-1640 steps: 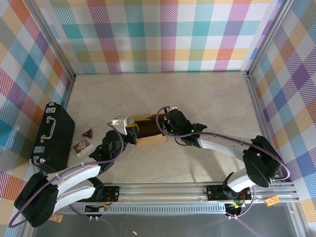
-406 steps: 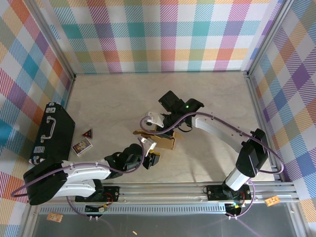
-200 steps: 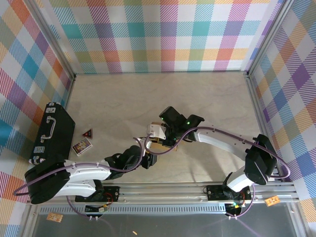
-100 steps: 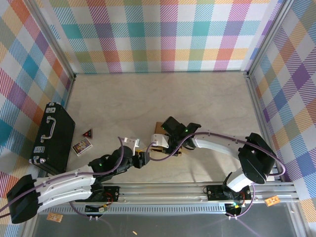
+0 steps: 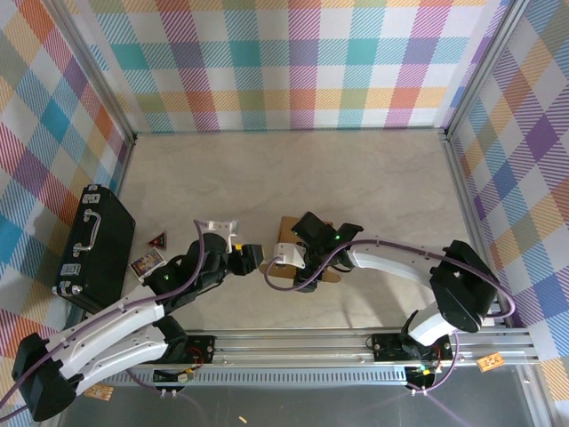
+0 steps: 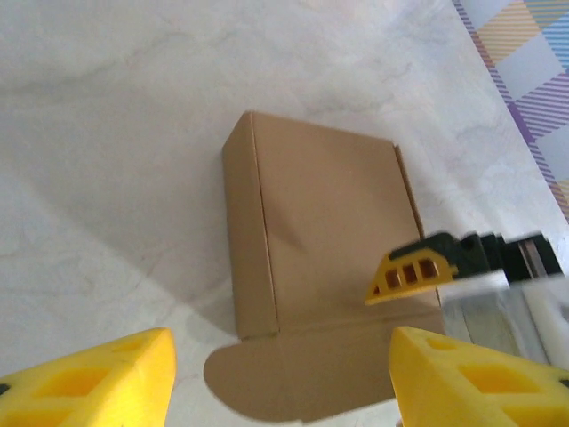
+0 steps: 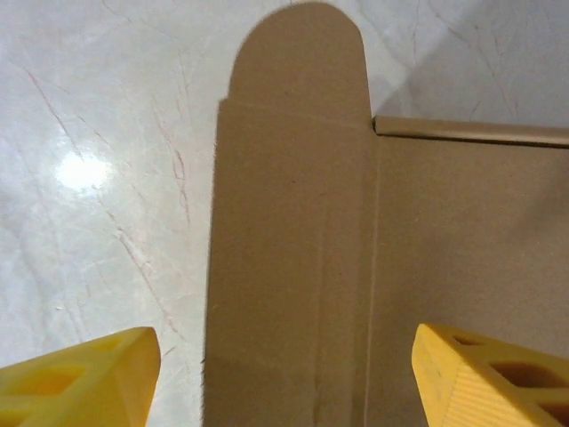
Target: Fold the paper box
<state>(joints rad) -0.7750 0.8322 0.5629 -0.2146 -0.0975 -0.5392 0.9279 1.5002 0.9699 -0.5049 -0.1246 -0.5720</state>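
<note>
Plain brown paper box (image 6: 324, 231), folded up, flat on table (image 5: 222, 178), rounded tab protruding.

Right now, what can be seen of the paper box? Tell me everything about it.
The paper box is plain brown cardboard, folded into a flat rectangular body with creased edges. A rounded tab sticks out untucked at one end, lying on the table. The box rests flat between the two arms. The right gripper is open above it, one finger at its edge; contact cannot be told. The left gripper, open, faces it without touching.
</note>
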